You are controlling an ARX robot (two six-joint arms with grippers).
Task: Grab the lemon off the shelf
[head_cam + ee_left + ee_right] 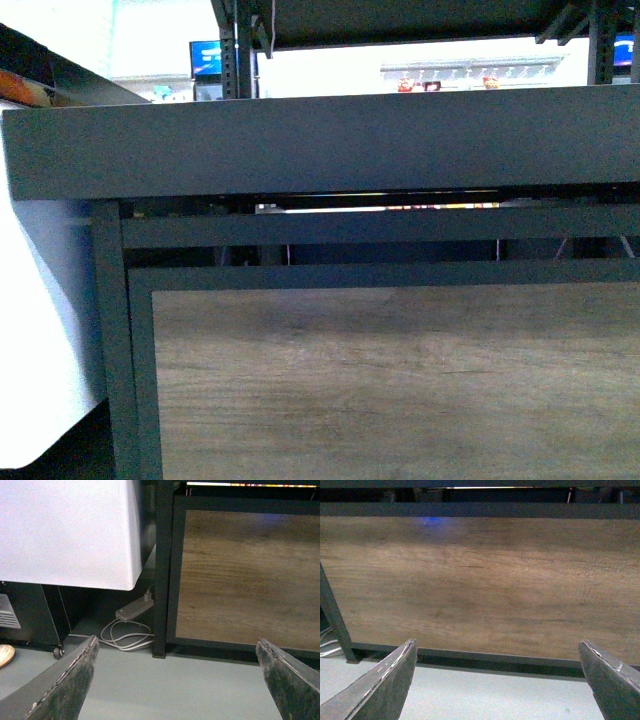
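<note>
The shelf (320, 140) fills the front view: a thick dark deck edge above black rails and a brown wood-grain front panel (400, 380). No lemon shows in any view. My left gripper (176, 645) is open and empty, low over the grey floor, facing the shelf's black corner post (162, 570) and its wood panel (245, 575). My right gripper (497, 647) is open too, with nothing between its fingers, facing the same wood panel (480, 580) close to its bottom rail. Neither arm appears in the front view.
A white cabinet (65, 530) stands left of the shelf's post. On the floor beside that post lie a white power strip (134, 609) and a coiled white cable (125, 636). A black wheeled unit (30, 620) sits further left. Grey floor (470, 695) lies below both grippers.
</note>
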